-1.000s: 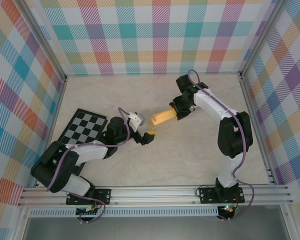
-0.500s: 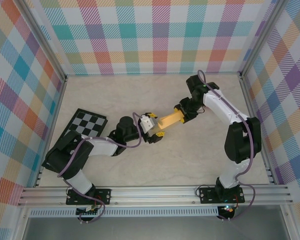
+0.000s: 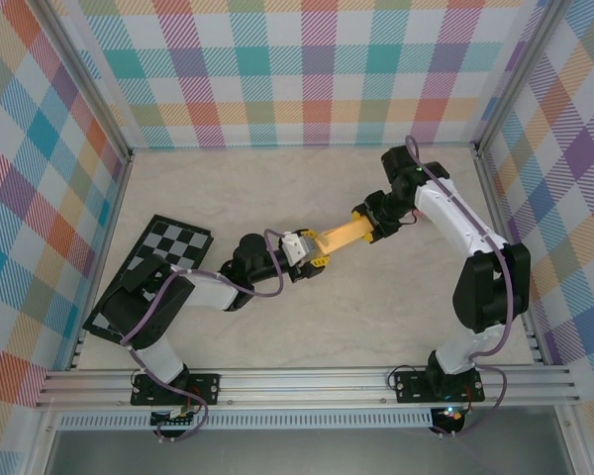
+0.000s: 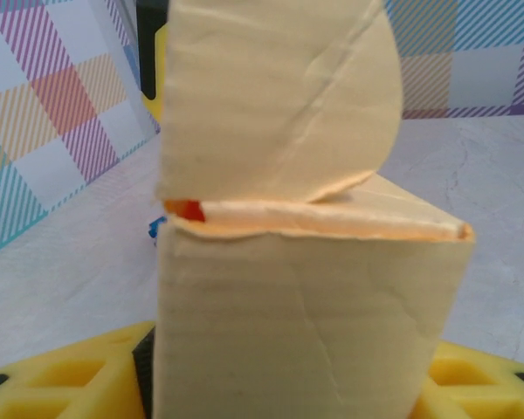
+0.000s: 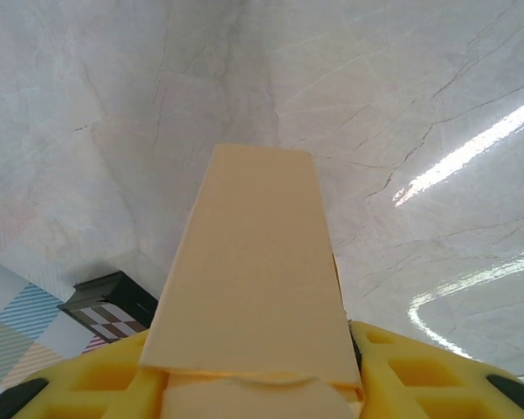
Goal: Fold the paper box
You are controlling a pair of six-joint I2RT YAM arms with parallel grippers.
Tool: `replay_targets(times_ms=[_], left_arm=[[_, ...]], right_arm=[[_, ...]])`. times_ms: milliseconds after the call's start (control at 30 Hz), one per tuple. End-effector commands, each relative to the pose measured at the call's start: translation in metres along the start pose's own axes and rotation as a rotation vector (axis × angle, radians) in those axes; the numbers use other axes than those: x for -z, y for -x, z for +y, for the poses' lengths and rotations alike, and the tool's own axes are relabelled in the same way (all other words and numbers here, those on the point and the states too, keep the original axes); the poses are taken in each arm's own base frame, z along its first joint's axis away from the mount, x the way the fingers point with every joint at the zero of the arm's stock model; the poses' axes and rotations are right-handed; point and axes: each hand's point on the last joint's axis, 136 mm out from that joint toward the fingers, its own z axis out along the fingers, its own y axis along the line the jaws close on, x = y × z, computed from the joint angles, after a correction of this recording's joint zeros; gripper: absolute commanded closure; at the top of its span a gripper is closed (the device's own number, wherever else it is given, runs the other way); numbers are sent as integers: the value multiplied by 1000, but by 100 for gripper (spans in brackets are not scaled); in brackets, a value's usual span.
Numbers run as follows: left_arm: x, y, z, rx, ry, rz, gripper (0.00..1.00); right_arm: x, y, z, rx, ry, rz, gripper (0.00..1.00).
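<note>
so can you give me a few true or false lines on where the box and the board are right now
1. The paper box spans from the left fingers to the right fingers, near the middle of the table. True.
2. The checkered board lies on the table's right side. False: it lies on the left side, partly under the left arm.
3. In the left wrist view, a rounded flap at the box's end is not tucked in. True.
4. The right fingers have nothing between them. False: the box sits between them.
</note>
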Motion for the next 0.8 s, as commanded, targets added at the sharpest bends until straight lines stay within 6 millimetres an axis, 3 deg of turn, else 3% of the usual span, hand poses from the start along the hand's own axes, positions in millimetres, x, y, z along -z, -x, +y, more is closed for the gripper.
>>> replay_targets(times_ms=[0, 200, 400, 567, 767], left_arm=[[6, 24, -7, -53, -41, -55, 50], [6, 32, -9, -32, -63, -63, 53], [-1, 24, -12, 41, -102, -9, 58], [-4, 18, -7, 80, -71, -2, 59], [-10, 12, -1, 139, -59, 20, 58]], right_arm=[[6, -7, -15, 2, -23, 25, 55], [4, -8, -18, -15, -16, 31, 53], [5, -11, -11, -46, 34, 37, 43], [13, -12, -7, -49, 57, 28, 34], [32, -16, -12, 32, 73, -8, 31]])
